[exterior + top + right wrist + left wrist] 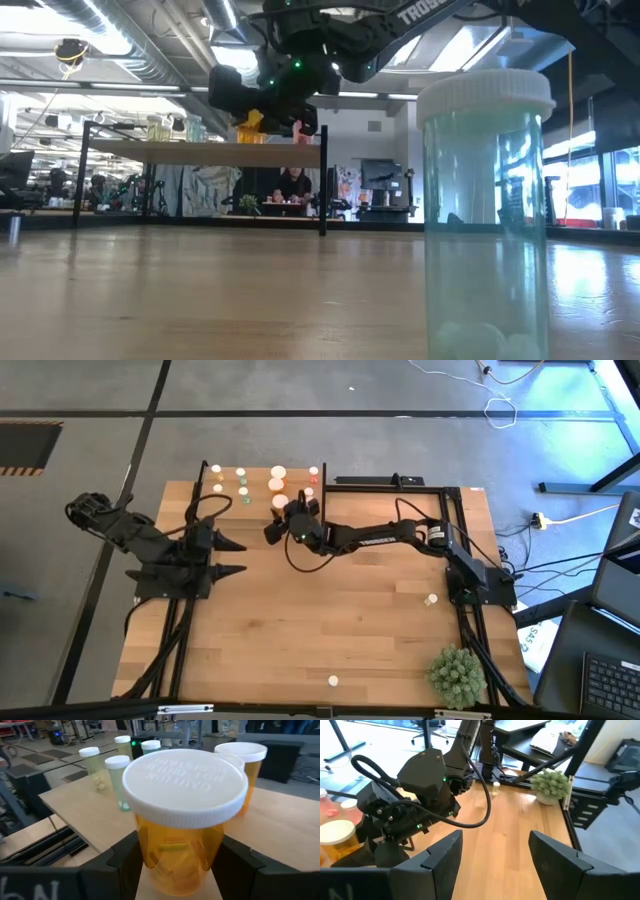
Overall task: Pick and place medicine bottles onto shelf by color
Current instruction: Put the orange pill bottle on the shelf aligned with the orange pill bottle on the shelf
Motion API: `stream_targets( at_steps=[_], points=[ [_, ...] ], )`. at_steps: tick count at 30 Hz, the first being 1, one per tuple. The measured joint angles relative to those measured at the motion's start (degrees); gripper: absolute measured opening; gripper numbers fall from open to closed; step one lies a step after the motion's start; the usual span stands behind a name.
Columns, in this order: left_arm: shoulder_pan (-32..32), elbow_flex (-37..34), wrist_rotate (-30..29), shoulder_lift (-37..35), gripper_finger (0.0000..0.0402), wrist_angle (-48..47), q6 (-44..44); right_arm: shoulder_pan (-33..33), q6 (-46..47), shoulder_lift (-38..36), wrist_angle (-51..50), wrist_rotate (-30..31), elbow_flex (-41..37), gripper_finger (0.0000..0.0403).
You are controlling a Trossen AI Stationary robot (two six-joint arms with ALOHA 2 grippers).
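Right wrist view: right pincer [175, 865] clamped on upright orange bottle [182, 840], just at shelf [262, 488] edge; free spot toward 12 o'clock. Left pincer [238, 557] wide, empty, idle at 9 o'clock of desk [330, 620].

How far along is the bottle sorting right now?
Partly done. Several bottles already stand on the shelf, pale green ones toward one end and orange ones in the middle. In hand: the right claw grips a large orange bottle at the shelf's edge. Left: bottles on the table. The left claw waits open.
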Motion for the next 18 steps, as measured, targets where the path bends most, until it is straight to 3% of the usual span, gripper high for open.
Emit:
stream_targets(
  at_steps=[8,18],
  points=[
    [2.87,0.0,-0.02,0.0,0.0224,0.02,-0.01,-1.28,1.49,0.0,-0.09,-5.58,0.04,0.0204],
    [4.55,0.0,-0.02,0.0,0.0224,0.04,0.0,-1.21,1.3,0.0,-2.13,-5.71,0.09,0.0204]
  ],
)
